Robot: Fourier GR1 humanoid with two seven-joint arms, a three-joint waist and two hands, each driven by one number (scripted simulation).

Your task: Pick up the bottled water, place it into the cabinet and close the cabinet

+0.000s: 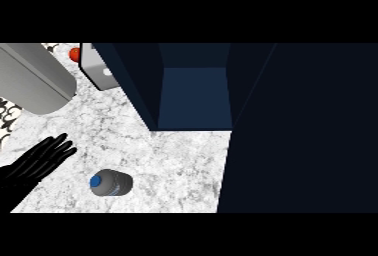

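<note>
Left hand [37,162] rests with straight, relaxed fingers over the marble bench [177,155], holding nothing; it is to the left of the bottled water [111,183] and not touching it. Right hand does not show in the view. The bottled water stands on the bench, seen from above with its blue cap, in front of the open dark blue cabinet [193,95] and a little to its left. Left of the cabinet lies a grey cylinder [33,77], and between them a small red object [74,53].
</note>
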